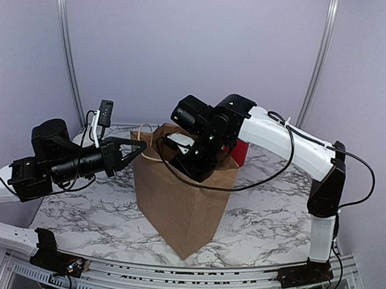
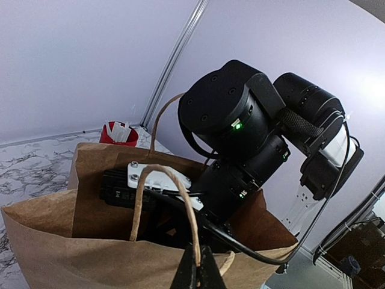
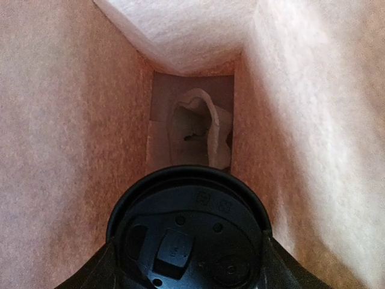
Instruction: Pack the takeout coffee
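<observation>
Placement stage. The takeout coffee (image 3: 187,232) is shown from above by its round black lid, at 6 o'clock in the right wrist view, inside the brown paper bag (image 1: 184,195) and above its floor. It is clasped at both flanks by the right gripper (image 3: 189,271). The bag mouth is kept open by the left gripper (image 2: 198,268), whose fingers are pressed together on a paper handle (image 2: 162,198) at 10 o'clock of the bag. A straight descent and a release are judged to be called for next. A crumpled white item (image 3: 198,129), at 12 o'clock of the lid, occupies the floor and could tip the cup. The close bag walls may be snagged. A red cup (image 1: 239,153) stands at 1 o'clock, behind the bag.
</observation>
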You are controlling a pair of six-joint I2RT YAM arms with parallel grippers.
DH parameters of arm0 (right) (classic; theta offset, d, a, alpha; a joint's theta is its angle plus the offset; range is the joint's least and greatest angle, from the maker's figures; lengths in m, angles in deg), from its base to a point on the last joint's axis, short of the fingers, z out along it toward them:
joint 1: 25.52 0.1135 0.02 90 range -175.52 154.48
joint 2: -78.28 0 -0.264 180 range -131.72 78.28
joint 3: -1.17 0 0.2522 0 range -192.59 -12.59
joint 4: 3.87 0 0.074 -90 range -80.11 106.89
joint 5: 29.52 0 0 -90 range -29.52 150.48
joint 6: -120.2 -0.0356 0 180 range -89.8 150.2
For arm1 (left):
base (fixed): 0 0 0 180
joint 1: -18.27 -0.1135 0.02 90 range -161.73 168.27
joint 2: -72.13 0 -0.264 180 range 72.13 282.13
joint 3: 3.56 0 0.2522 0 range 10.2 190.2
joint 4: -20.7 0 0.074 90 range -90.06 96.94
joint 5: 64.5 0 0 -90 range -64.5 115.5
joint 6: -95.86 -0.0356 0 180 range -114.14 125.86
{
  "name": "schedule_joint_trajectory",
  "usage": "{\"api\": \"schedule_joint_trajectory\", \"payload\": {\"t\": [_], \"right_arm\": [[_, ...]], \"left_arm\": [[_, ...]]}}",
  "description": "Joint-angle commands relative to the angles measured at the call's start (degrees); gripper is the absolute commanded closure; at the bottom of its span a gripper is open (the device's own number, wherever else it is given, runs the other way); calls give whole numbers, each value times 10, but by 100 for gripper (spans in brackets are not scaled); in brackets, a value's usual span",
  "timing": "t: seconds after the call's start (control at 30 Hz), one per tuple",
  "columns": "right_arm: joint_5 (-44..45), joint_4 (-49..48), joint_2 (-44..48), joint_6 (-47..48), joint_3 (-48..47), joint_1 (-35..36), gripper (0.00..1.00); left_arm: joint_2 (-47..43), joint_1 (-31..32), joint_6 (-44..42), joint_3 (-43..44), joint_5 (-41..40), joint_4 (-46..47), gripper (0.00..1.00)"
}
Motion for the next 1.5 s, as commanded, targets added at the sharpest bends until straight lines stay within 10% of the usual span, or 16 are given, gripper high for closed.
{"api": "schedule_joint_trajectory", "payload": {"t": [0.0, 0.87, 1.47], "right_arm": [[20, 47, -2, -1, -39, 4, 44], [-12, -45, 22, -28, 141, 14, 44], [59, 6, 11, -24, -15, 11, 44]], "left_arm": [[-9, 3, -14, -4, -13, 3, 100], [-3, 3, -23, 1, -25, -4, 100], [-5, 3, -29, 3, -39, -15, 100]]}}
